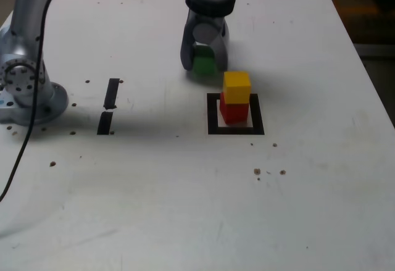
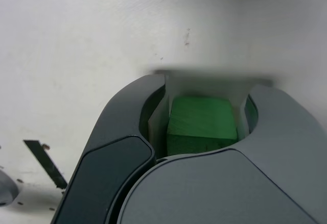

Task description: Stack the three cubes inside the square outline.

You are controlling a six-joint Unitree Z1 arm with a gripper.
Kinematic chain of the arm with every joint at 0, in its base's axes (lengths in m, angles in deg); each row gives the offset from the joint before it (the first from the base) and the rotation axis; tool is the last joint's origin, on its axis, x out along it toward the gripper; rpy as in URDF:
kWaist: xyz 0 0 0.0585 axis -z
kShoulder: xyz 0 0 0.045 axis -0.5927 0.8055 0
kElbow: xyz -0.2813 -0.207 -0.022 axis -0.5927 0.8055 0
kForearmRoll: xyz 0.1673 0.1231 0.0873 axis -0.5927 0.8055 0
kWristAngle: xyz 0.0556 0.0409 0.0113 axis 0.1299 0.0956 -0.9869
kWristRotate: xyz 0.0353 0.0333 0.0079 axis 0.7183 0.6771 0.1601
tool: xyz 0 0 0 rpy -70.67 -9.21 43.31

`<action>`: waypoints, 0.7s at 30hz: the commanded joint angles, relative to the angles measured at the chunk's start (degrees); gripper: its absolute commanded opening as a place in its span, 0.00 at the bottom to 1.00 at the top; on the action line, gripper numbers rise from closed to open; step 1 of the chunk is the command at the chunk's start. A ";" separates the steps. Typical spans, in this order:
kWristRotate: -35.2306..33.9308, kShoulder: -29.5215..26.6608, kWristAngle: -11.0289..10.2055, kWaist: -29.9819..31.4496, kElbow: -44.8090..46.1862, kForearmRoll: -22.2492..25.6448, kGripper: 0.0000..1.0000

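Note:
A yellow cube (image 1: pixel 237 87) sits on a red cube (image 1: pixel 234 111), and this pair stands inside the square outline (image 1: pixel 235 129) of black tape. Just behind the outline, towards the exterior view's left, my gripper (image 1: pixel 203 61) stands upright on the table, shut on the green cube (image 1: pixel 204 62). In the wrist view the green cube (image 2: pixel 202 124) fills the space between the two dark fingers (image 2: pixel 120 147), which press on its sides. The cube rests on or very near the table.
Two short black tape strips (image 1: pixel 109 105) lie at the exterior view's left, near the arm's grey base (image 1: pixel 28 92). Small dark specks dot the white table (image 1: pixel 185 197). The table's right edge runs along the exterior view's right.

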 commanded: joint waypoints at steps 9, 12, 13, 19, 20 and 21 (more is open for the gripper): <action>-4.59 -8.16 -1.20 1.57 -2.45 8.11 0.19; -6.78 -9.87 -1.63 3.08 -4.80 11.91 0.19; -8.03 -10.62 -1.83 3.96 -5.95 13.74 0.19; -15.02 -13.96 -2.20 8.93 -10.81 20.79 0.19; -16.12 -14.31 -2.09 9.83 -11.64 21.68 0.19; -17.18 -14.54 -1.97 10.75 -12.52 22.49 0.19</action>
